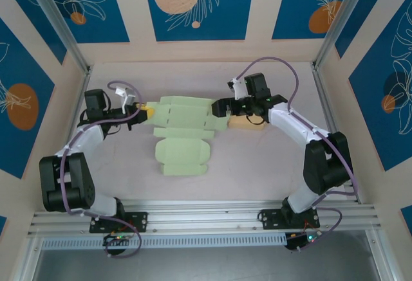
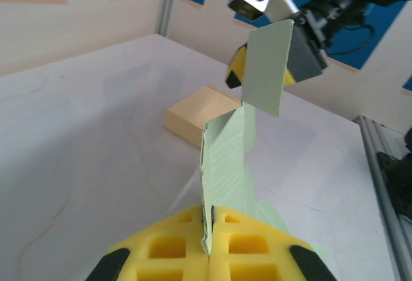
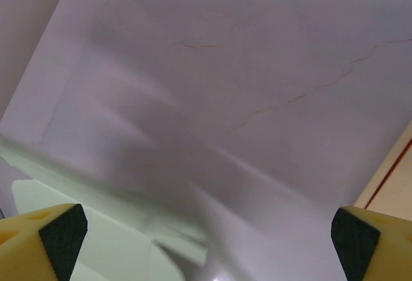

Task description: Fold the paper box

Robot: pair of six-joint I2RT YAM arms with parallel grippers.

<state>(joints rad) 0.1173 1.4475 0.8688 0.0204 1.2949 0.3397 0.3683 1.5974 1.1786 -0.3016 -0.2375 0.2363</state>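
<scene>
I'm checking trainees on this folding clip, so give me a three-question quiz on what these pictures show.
1. True or false: the left gripper is shut on an edge of the paper box.
2. Pick one: the right gripper is (A) open, (B) shut on the paper box, (C) shut on nothing.
3. Short answer: what lies on the table beside the paper box's right end?
Key: 1 true; 2 A; 3 a tan block.
</scene>
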